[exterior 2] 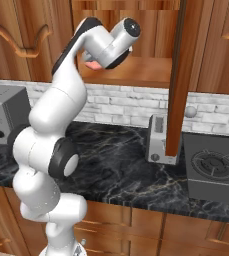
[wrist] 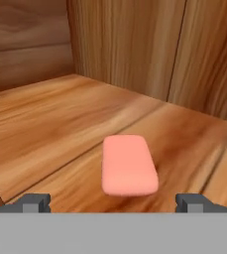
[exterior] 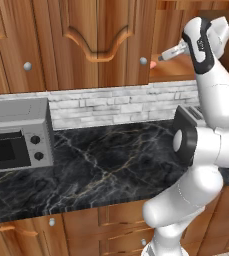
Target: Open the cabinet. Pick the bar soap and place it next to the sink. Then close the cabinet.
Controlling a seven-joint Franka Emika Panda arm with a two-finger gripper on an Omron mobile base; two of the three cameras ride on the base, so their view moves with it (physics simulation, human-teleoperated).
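Observation:
The cabinet [exterior: 98, 40] stands open on its right side, its open door [exterior 2: 178, 75] seen edge-on in the right base view. On the wooden shelf [wrist: 45, 129] inside lies the salmon-pink bar soap [wrist: 129, 164], also seen as a pink spot [exterior: 153, 64] by the hand and peeking out under the wrist [exterior 2: 92, 65]. My gripper [wrist: 114, 202] is open, reaching into the cabinet [exterior: 162, 57], with its fingertips just short of the soap and not touching it. The sink is out of view.
A grey toaster oven [exterior: 16, 135] sits on the black marble counter [exterior: 106, 165] at the left. A toaster [exterior 2: 158, 137] stands below the open door, with a stovetop [exterior 2: 211, 167] to its right. Drawers [exterior: 111, 230] run under the counter.

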